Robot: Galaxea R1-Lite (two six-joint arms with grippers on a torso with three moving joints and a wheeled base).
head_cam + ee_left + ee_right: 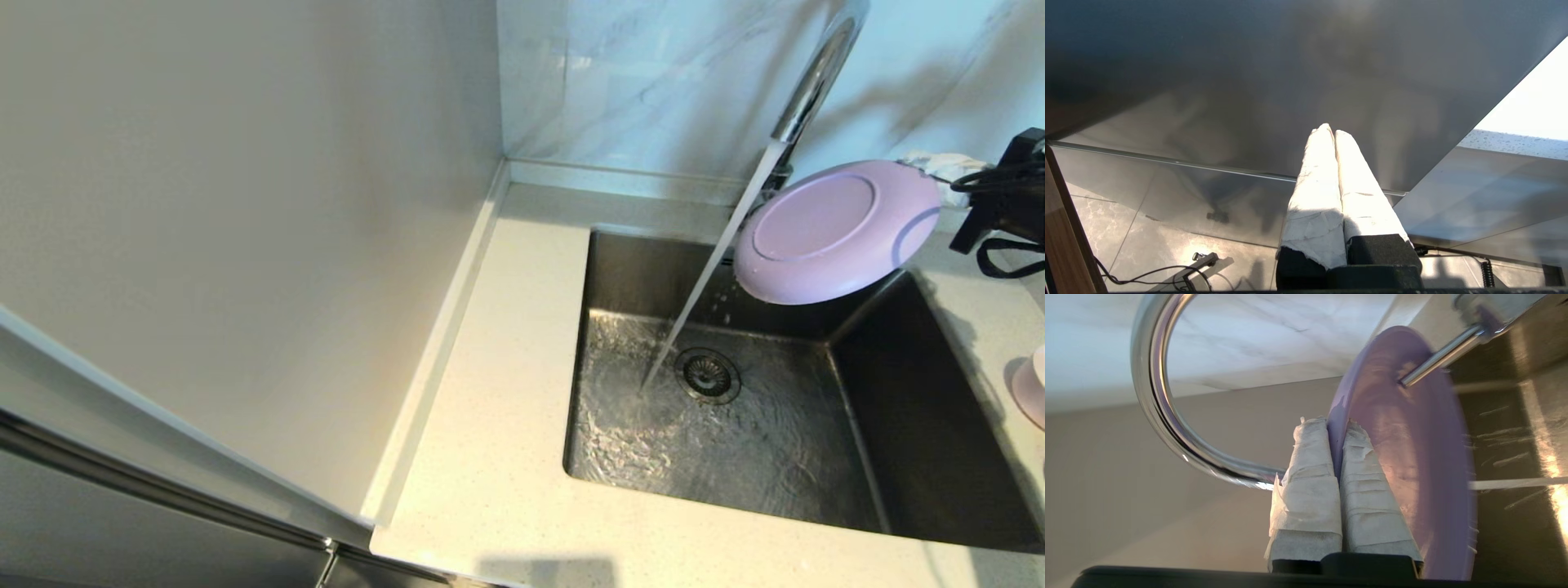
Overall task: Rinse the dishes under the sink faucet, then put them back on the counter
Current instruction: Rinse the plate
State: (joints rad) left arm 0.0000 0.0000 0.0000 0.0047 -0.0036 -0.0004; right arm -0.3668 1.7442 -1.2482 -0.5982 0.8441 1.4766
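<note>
The lavender plate (837,233) hangs tilted on edge above the back right of the sink (939,457), its underside towards the head camera. My right gripper (924,167) is shut on the plate's upper right rim, and its taped fingers (1310,457) pinch that rim (1336,428) between them. Water runs from the chrome faucet (816,73) in a slanting stream (694,302) just left of the plate's lower edge and lands near the drain strainer (709,376). My left gripper (1334,132) is shut and empty, parked low in front of the cabinet.
A pale pink cup (1033,392) stands on the counter at the right edge of the head view. The off-white counter (490,408) runs left of the sink up to a raised rim and wall. The faucet's gooseneck (1155,396) and side lever (1437,359) are close to the plate.
</note>
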